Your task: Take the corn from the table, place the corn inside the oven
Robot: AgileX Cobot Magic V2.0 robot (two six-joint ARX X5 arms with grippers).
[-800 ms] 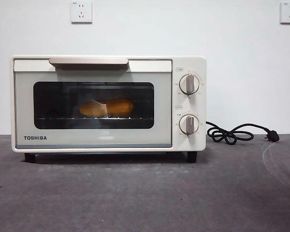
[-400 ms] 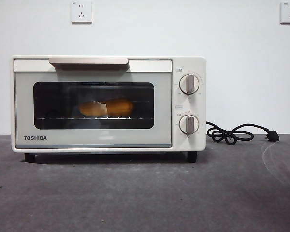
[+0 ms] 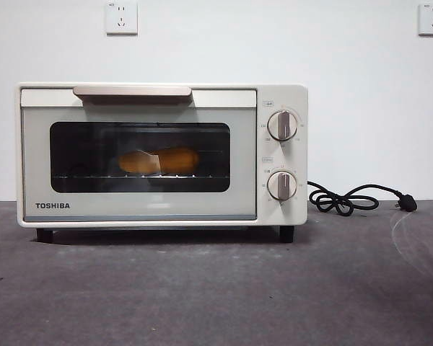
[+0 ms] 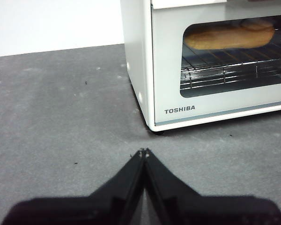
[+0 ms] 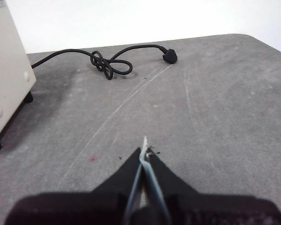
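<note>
The cream-white TOSHIBA oven (image 3: 162,155) stands on the dark grey table (image 3: 216,288) with its door closed. Through the dark window the yellow-orange corn (image 3: 159,161) lies on the wire rack inside; the left wrist view shows the corn (image 4: 229,36) behind the glass too. My left gripper (image 4: 144,152) hovers over the table off the oven's (image 4: 196,65) left front corner, jaws shut and holding nothing. My right gripper (image 5: 144,149) hangs over bare table to the right of the oven (image 5: 7,75), also shut and holding nothing. Neither arm appears in the front view.
The oven's black cord (image 3: 350,198) lies coiled on the table to its right, plug (image 5: 169,56) at the far end. Two wall sockets (image 3: 121,17) sit high on the white wall. A pale scratch (image 5: 117,110) runs across the table on the right.
</note>
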